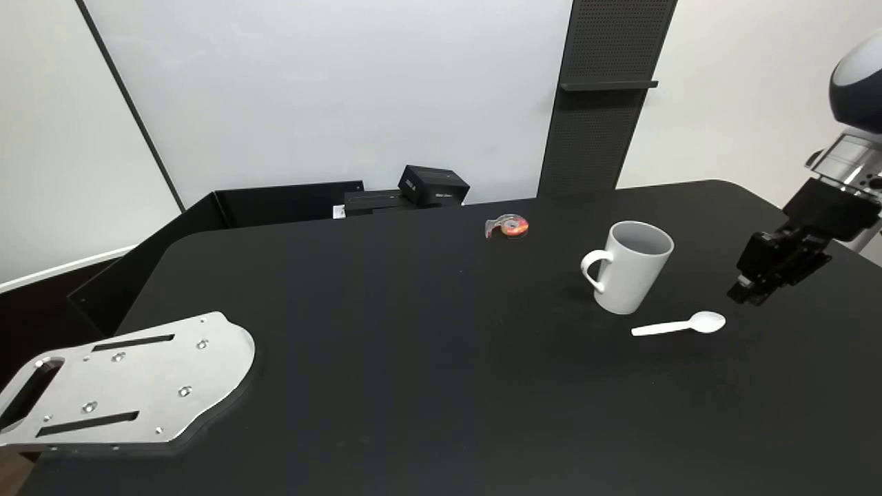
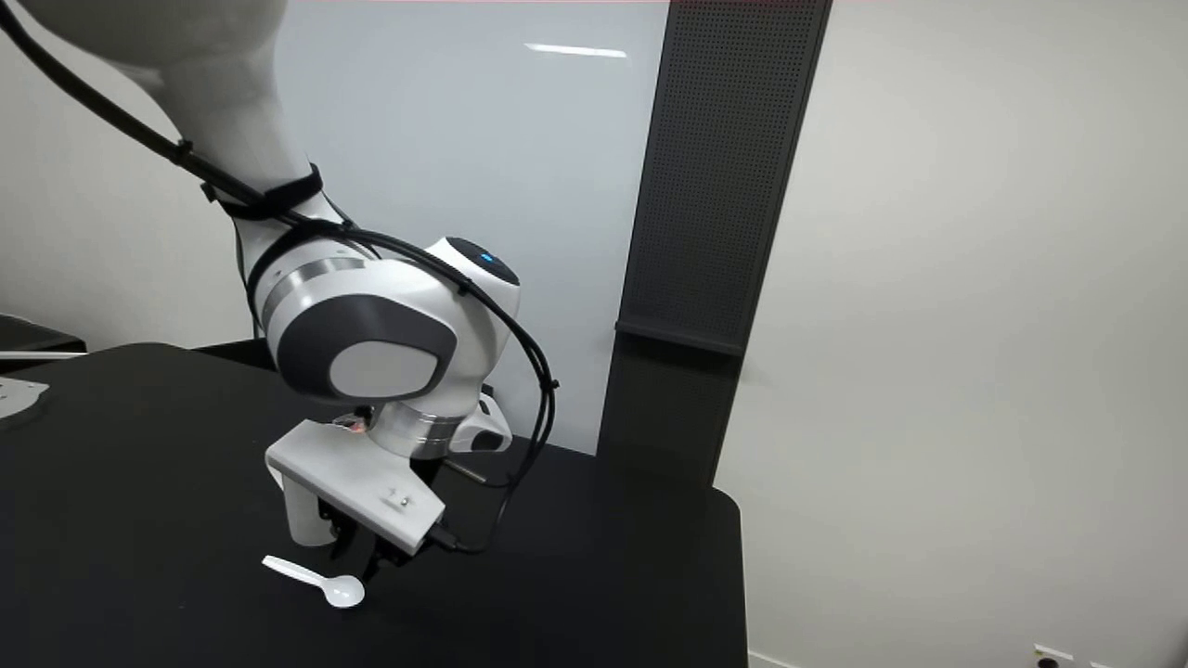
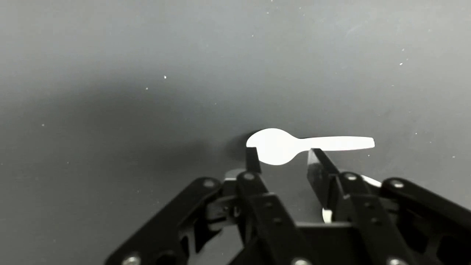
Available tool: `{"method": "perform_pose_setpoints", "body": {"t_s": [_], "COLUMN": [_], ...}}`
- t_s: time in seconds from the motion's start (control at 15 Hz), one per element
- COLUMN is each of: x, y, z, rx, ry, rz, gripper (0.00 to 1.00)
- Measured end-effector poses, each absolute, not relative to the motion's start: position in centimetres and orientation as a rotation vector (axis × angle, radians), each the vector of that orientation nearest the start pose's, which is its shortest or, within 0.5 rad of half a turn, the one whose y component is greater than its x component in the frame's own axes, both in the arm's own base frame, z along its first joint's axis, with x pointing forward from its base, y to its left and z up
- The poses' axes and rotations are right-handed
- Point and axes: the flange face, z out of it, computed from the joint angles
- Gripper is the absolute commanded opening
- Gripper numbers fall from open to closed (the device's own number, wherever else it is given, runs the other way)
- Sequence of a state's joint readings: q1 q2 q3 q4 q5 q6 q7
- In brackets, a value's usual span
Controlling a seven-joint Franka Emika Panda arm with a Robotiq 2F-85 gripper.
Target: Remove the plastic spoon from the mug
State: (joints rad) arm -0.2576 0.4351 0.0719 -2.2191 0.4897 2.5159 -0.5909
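The white plastic spoon (image 1: pixel 706 322) lies flat on the black table, outside the mug; it also shows in an exterior view (image 2: pixel 343 591) and in the wrist view (image 3: pixel 274 141). The white mug (image 1: pixel 628 272) stands upright just beyond it, its handle facing left. In an exterior view the mug (image 2: pixel 304 512) is partly covered by my wrist. In the wrist view only white slivers, likely of the mug, show behind a finger. My gripper (image 1: pixel 747 293) is open and empty, above the table near the spoon's bowl. In the wrist view its fingertips (image 3: pixel 282 154) overlap the spoon's near edge.
A small tape dispenser (image 1: pixel 510 226) with a red-orange roll lies behind the mug. A silver metal plate (image 1: pixel 148 382) lies at the table's left. Black boxes (image 1: pixel 433 186) stand at the back edge. A cable (image 2: pixel 534 371) hangs along my arm.
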Motion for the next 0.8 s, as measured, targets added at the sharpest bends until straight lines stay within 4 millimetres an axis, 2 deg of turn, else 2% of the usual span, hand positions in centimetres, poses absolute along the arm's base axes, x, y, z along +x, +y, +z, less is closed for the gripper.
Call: {"method": "perform_pose_setpoints", "body": {"t_s": [0.27, 0.53, 0.8], "x": [53.1, 53.8, 53.9], "y": [-9.1, -8.5, -7.8], "z": [18.3, 20.1, 20.9], "rx": [-2.889, -3.038, -3.146], "ry": [0.027, 0.071, 0.049], "rz": [0.032, 0.067, 0.1], "gripper": [0.98, 1.0, 1.0]}}
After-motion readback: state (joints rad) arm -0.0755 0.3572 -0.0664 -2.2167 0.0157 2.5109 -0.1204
